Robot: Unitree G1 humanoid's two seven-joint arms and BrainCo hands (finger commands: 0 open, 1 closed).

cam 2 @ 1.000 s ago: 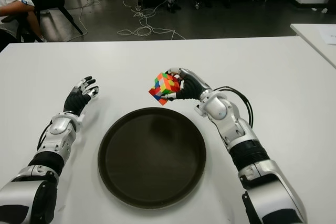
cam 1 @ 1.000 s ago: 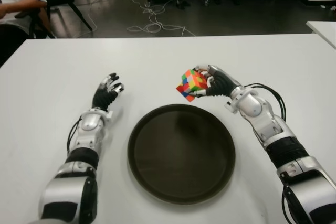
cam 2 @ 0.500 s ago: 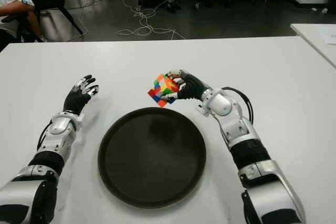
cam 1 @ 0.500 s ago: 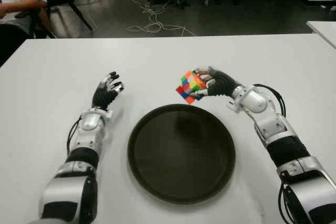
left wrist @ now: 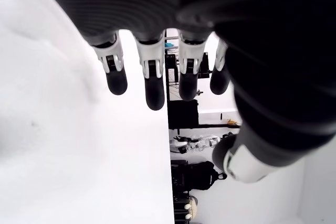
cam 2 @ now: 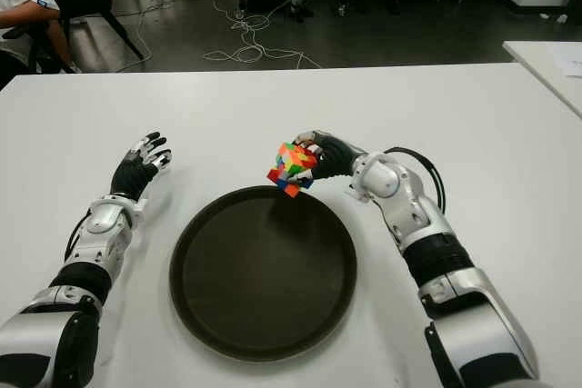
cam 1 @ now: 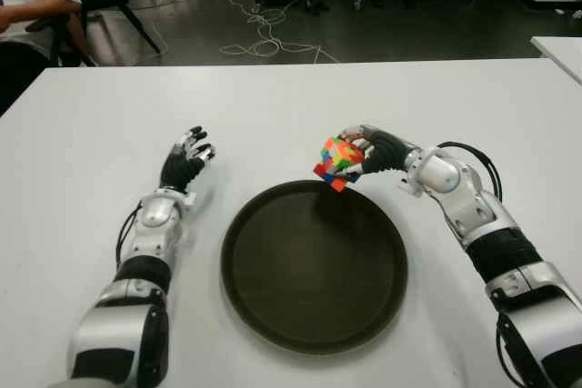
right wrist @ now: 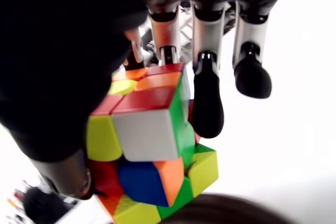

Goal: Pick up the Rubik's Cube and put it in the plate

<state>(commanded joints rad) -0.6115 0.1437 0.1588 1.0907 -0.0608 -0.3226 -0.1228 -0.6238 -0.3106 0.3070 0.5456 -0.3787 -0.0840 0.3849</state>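
We are holding the Rubik's Cube [cam 1: 337,162] tilted in the air, pinched between the thumb and curled fingers [right wrist: 207,103] of our right hand [cam 1: 375,151]. The cube is hanging just past the fingertips, over the far rim of the dark round plate [cam 1: 314,265], and we are not touching the plate with it. To the left of the plate, our left hand [cam 1: 185,159] is showing on the white table [cam 1: 273,102] with fingers [left wrist: 152,80] loosely spread and gripping nothing. A seated person [cam 1: 23,2] is showing at the far left edge.
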